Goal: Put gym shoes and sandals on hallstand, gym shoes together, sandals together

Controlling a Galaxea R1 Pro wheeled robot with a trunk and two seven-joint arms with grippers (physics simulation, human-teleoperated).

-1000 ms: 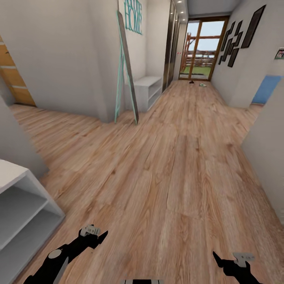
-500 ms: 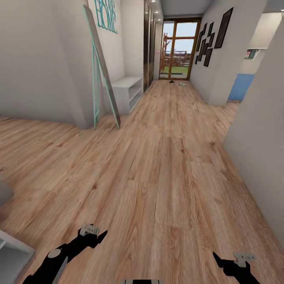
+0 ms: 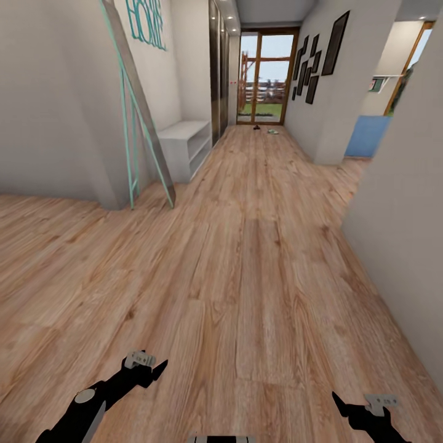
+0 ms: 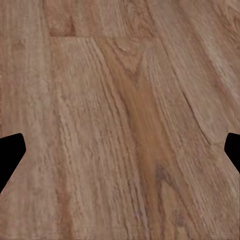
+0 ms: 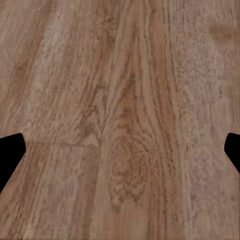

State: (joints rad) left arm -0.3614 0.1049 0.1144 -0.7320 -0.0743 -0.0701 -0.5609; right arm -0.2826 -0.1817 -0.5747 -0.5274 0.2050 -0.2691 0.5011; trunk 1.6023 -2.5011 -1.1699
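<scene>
Far down the corridor floor (image 3: 246, 258), near the glass door, lie two tiny shapes. The dark one (image 3: 255, 127) may be the sandals and the pale one (image 3: 272, 130) the gym shoes, but both are too small to make out. The hallstand (image 3: 184, 143), a pale grey-white unit with open shelves, stands against the left wall past the mirror. My left gripper (image 3: 154, 368) (image 4: 120, 155) and my right gripper (image 3: 342, 403) (image 5: 120, 152) hang low over bare planks. Both are open and hold nothing, with their fingertips far apart.
A teal-framed mirror (image 3: 136, 117) leans on the left wall corner. A grey wall corner (image 3: 400, 246) juts in at the near right, with a blue panel (image 3: 367, 136) beyond it. Framed pictures (image 3: 320, 55) hang on the right wall. The corridor runs straight to the glass door (image 3: 266, 77).
The whole view has shifted: the camera has moved along and turned, so the near white shelf at the left has left the picture and the corridor sits more central. Both grippers keep their pose.
</scene>
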